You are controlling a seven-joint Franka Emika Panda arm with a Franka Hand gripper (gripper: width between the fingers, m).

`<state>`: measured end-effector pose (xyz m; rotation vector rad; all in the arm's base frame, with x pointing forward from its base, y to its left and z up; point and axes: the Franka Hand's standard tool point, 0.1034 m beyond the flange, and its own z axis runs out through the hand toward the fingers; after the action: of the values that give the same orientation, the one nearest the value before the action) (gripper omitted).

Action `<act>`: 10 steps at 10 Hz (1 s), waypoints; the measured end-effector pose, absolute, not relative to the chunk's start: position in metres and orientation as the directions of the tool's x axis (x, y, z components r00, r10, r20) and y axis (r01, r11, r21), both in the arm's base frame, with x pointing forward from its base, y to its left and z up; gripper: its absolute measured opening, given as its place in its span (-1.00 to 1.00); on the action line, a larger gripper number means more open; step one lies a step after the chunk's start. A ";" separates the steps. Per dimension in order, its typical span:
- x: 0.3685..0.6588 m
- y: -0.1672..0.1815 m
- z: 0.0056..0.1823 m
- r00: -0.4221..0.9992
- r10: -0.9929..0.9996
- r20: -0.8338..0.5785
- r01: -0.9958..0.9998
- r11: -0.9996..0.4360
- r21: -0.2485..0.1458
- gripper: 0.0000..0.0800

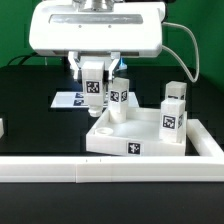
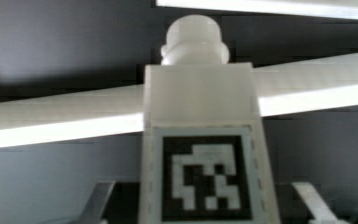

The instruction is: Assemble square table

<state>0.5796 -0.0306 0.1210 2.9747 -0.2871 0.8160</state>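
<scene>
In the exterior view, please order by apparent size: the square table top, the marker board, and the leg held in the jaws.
1. Square table top, clearly the largest.
2. Marker board: partly hidden, farther away, so uncertain.
3. Held leg, similar; ranking against the board is unsure.

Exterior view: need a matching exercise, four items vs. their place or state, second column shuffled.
Things:
1. leg beside the marker board
2. right-hand leg
3. marker board
4. border rail

States:
a. lies flat on the black surface
b. gripped between the fingers
c. runs long across the front
d. stands upright and free at the table top

Pairs: 1-b, 2-d, 3-a, 4-c
</scene>
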 end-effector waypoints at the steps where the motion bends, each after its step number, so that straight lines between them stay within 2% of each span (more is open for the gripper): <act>1: 0.575 -0.031 0.115 0.836 -0.156 0.526 -0.190 -0.982 0.009 -0.28; 6: 0.573 -0.017 0.109 0.836 -0.135 0.531 -0.169 -0.985 0.015 -0.28; 8: 0.571 -0.021 0.100 0.826 -0.124 0.550 -0.173 -0.984 0.037 -0.28; 10: 0.569 -0.021 0.096 0.836 -0.127 0.534 -0.172 -0.985 0.034 -0.28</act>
<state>0.5689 -0.0214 0.0962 2.9321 -0.2390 0.8444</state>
